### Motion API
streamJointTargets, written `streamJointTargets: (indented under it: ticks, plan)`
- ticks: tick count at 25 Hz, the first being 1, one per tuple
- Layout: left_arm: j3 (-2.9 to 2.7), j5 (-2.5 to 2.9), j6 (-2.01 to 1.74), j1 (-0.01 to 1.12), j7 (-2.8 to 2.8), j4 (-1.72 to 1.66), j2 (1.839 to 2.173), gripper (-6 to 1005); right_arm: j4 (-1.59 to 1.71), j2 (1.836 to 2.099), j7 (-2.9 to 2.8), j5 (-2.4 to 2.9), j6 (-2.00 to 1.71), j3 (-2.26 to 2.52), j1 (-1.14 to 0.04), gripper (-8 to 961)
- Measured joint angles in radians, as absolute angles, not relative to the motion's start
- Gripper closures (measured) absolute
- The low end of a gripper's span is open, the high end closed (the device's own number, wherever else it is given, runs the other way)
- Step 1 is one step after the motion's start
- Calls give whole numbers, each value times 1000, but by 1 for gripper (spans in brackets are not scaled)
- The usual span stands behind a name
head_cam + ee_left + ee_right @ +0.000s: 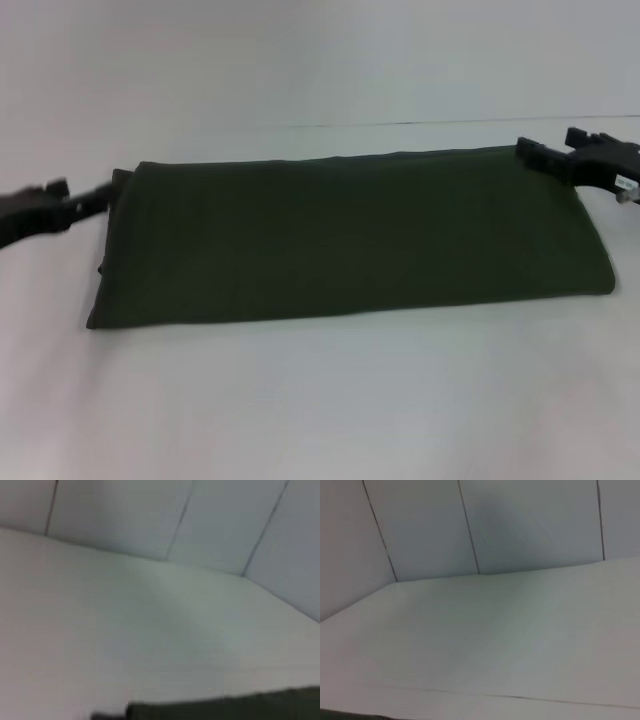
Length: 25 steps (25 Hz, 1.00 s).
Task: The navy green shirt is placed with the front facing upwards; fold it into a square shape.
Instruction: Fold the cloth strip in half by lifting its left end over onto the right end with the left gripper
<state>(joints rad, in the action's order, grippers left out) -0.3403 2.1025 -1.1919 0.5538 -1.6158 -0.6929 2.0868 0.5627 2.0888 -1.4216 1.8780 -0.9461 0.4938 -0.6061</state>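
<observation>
The navy green shirt lies on the white table as a long flat band running left to right, with plain fabric on top and no lettering showing. My left gripper is at the band's far left corner, right at the cloth edge. At the far right corner is my right gripper, held above the edge. A strip of the shirt crosses the left wrist view, and a thin dark sliver of the shirt shows in the right wrist view.
The white table stretches wide in front of the shirt. A white panelled wall rises just behind the table's far edge, close to both grippers.
</observation>
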Motion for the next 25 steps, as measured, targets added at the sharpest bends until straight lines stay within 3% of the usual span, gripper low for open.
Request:
streamJointTargets:
  ticks: [25]
  plan:
    - [-384, 2431, -1285, 506, -1759, -762, 2113, 157, 554, 2090, -1404, 1870, -1039, 485, -567, 54]
